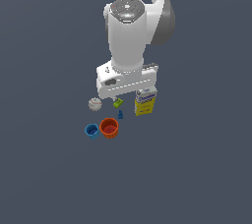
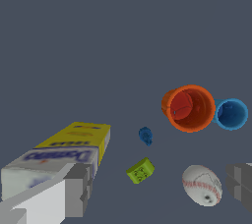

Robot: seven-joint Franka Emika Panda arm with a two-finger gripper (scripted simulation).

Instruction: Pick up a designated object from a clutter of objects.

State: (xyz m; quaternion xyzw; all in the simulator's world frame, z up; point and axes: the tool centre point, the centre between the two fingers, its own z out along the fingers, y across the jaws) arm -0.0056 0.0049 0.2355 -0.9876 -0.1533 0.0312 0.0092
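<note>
The designated object, a tiny dark blue upright piece [image 1: 120,114] [image 2: 145,135], stands on the floor in the clutter of objects, between the orange cup [image 1: 109,127] [image 2: 189,108] and the tiny green block [image 1: 117,102] [image 2: 141,171]. My gripper [image 1: 126,93] [image 2: 160,184] hangs above the clutter, behind the blue piece in the exterior view and apart from it. It is open, with its two grey fingers [image 2: 77,189] spread wide and nothing between them.
A smaller light-blue cup [image 1: 91,130] [image 2: 231,114] sits beside the orange cup. A white baseball [image 1: 95,103] [image 2: 202,184] lies near one finger. The yellow-and-white box [image 1: 145,102] [image 2: 59,161] stands close to the other finger. Everything rests on a dark grey floor [image 1: 197,169].
</note>
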